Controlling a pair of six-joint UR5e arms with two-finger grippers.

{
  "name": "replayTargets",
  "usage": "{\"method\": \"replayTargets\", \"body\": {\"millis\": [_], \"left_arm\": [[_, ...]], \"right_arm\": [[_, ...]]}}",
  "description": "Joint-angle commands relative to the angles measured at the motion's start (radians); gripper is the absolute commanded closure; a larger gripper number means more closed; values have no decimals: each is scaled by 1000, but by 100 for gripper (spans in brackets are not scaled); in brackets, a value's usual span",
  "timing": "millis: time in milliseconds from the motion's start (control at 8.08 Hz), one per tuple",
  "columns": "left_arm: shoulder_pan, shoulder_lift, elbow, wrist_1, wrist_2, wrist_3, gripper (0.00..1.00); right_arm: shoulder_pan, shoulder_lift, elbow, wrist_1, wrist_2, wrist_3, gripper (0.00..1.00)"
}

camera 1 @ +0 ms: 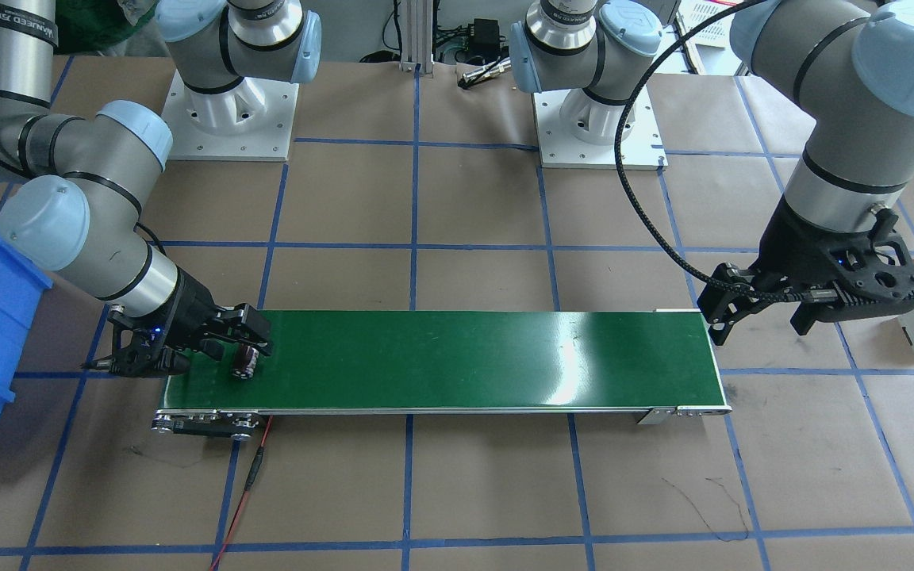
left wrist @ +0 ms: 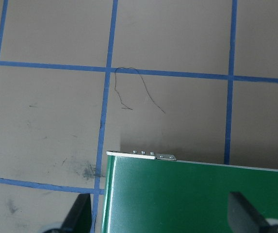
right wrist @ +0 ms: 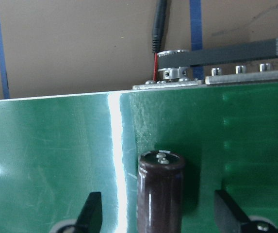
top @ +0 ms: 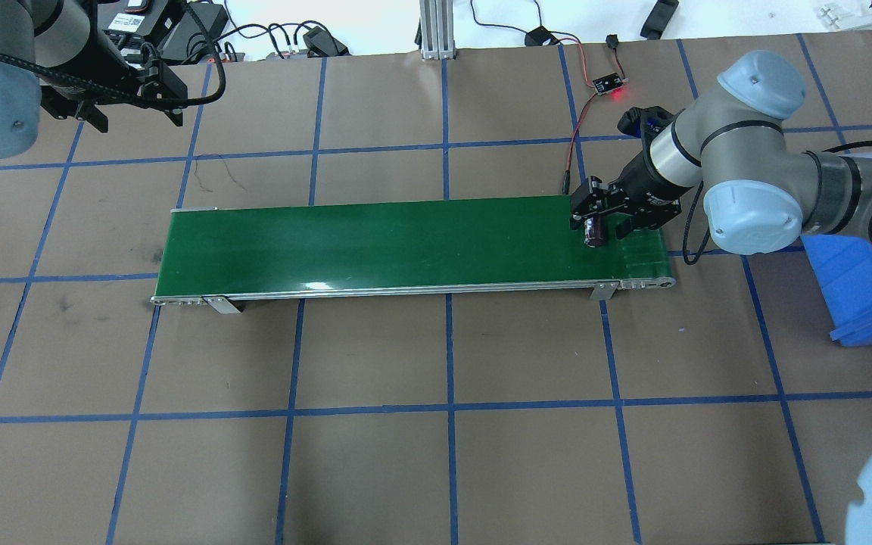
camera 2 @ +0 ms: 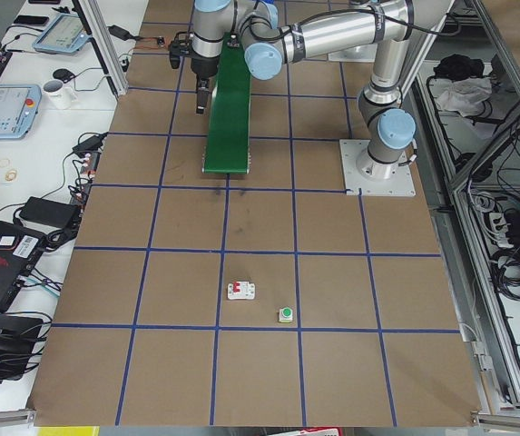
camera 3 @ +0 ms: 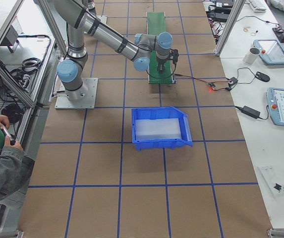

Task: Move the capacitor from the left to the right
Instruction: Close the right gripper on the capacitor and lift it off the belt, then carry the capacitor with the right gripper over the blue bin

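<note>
Right wrist-mounted view: shows the capacitor (right wrist: 160,179) lying on its side on the green belt (right wrist: 46,160) at its right end, between the fingers (right wrist: 92,211) of the wide-open right pincer (right wrist: 162,213) without touching either; leaves the left pincer (left wrist: 160,213), equally wide, far off.

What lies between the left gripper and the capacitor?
Only the bare green belt spans from the left gripper to the capacitor, seen in the front-facing view.
</note>
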Motion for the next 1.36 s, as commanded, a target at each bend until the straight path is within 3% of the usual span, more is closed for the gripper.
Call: {"method": "replayTargets", "body": {"millis": [0, 248, 371, 619, 866, 1238], "left_arm": [[0, 0, 2, 0, 0, 0, 0], [0, 0, 0, 0, 0, 0, 0], [0, 0, 0, 0, 0, 0, 0], [0, 0, 0, 0, 0, 1, 0], [0, 0, 0, 0, 0, 2, 0], [0, 0, 0, 0, -1, 0, 0]], "right_arm": [[-1, 16, -2, -33, -53, -2, 46], [-1, 9, -13, -15, -55, -4, 90], [-1, 6, -28, 7, -62, 1, 100], [-5, -13, -116, 178, -91, -8, 100], [-35, -58, -169, 288, -241, -14, 100], [-153, -79, -306, 462, -389, -150, 100]]}}
